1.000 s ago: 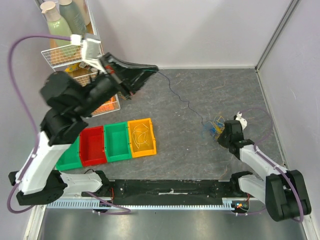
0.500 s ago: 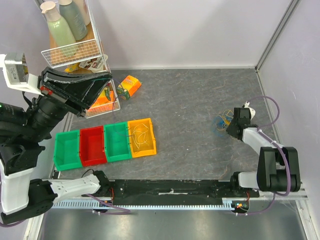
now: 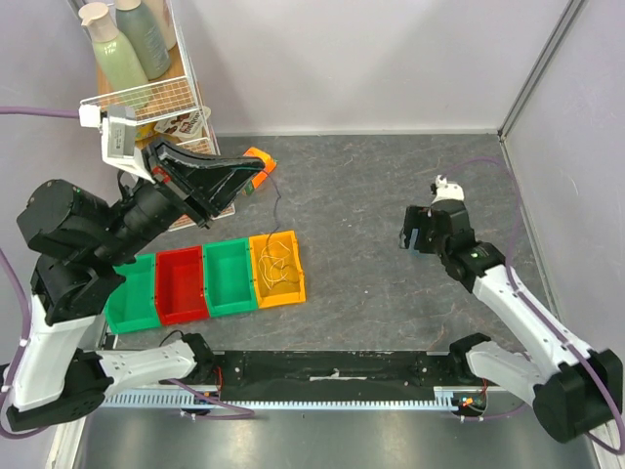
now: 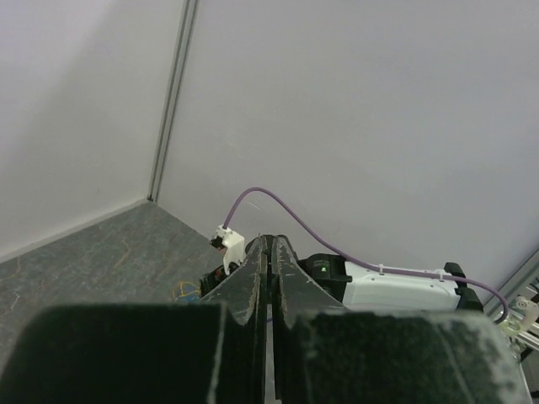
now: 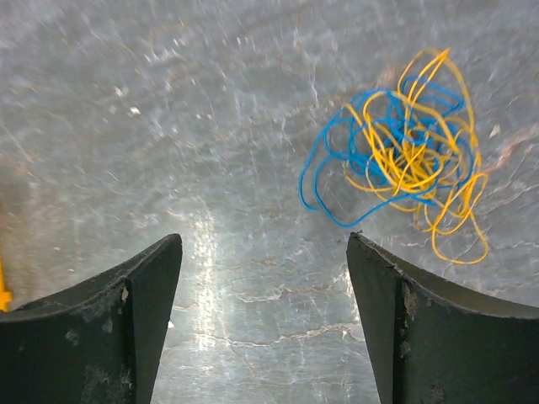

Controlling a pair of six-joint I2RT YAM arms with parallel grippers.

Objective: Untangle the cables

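- Left gripper (image 3: 262,169) is up in the air over the left side of the table (image 3: 371,186). Jaws pressed tight together in the left wrist cam.
- A thin dark cable (image 3: 275,220) hangs from its tip, so it looks pinched there. The cable hangs free in the air.
- Yellow bin is at the right end of the bin row. It's got pale yellow loops (image 3: 273,266) in it.
- Right gripper (image 5: 263,240) has its jaws wide apart w/ nothing between them – just bare table.
- Blue/yellow tangle (image 5: 404,151) lies flat on the table, ahead and a bit right of the right fingers, not touching them.
- Can't pick out the tangle from the top cam tbh – the right gripper sits over that spot.
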